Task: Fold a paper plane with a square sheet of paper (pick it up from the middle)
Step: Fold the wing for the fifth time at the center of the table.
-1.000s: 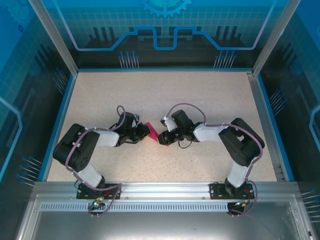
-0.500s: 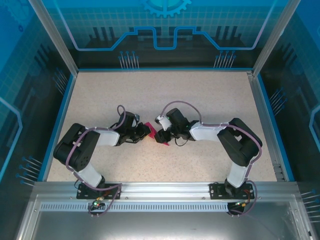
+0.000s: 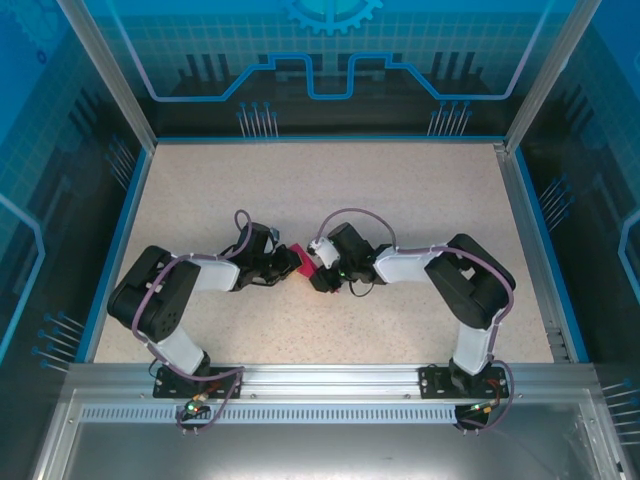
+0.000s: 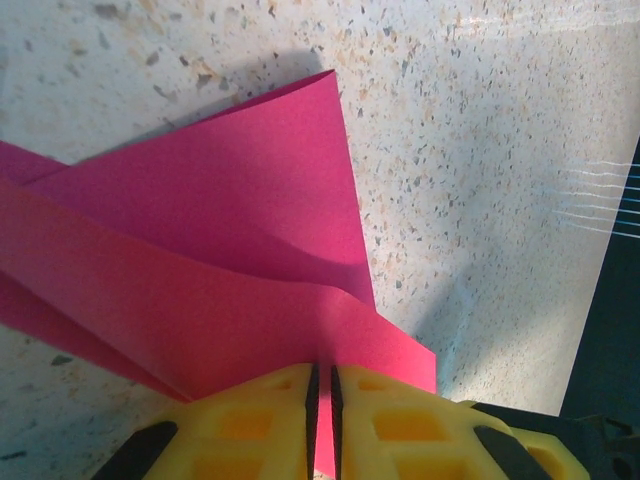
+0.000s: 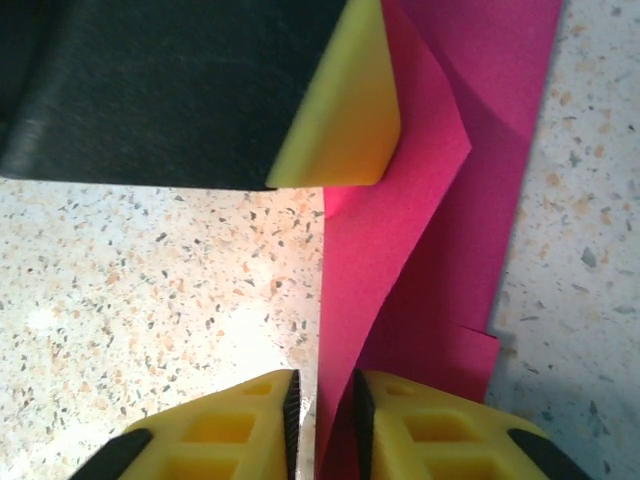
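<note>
In the top view my two arms meet nose to nose at the middle of the bench, with the partly folded square sheet of paper between them, equally near both. The left gripper is clamped on one paper edge, its layers fanning toward the upper left of that wrist frame. The right gripper straddles the opposite edge, jaws narrowly apart; I can't tell whether they bite. The sheet's long edge runs straight up-frame from there, so I'd pull along that line.
</note>
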Robot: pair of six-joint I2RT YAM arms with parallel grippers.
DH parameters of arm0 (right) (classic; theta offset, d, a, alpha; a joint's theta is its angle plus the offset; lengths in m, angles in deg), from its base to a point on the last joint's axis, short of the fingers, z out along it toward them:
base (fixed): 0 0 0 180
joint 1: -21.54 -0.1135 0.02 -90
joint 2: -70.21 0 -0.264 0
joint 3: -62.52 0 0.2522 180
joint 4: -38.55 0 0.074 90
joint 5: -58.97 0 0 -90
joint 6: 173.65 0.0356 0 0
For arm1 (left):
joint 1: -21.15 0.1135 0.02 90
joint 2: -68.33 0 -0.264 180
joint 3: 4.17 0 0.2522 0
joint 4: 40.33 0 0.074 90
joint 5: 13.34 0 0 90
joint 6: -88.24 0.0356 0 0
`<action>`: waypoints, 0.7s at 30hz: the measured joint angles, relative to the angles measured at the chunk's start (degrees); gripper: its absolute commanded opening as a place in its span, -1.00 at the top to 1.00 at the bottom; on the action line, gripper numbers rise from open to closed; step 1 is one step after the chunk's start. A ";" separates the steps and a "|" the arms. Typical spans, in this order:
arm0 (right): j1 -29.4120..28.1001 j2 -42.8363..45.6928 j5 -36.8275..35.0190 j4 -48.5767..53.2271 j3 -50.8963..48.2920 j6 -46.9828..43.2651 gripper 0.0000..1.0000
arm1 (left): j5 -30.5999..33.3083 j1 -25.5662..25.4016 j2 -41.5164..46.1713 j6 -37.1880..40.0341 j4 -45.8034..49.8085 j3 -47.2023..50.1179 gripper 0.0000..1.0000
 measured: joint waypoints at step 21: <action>3.45 -1.25 10.38 -5.84 -1.75 8.17 0.96 | -2.05 0.00 -0.11 0.24 -1.03 -0.92 0.64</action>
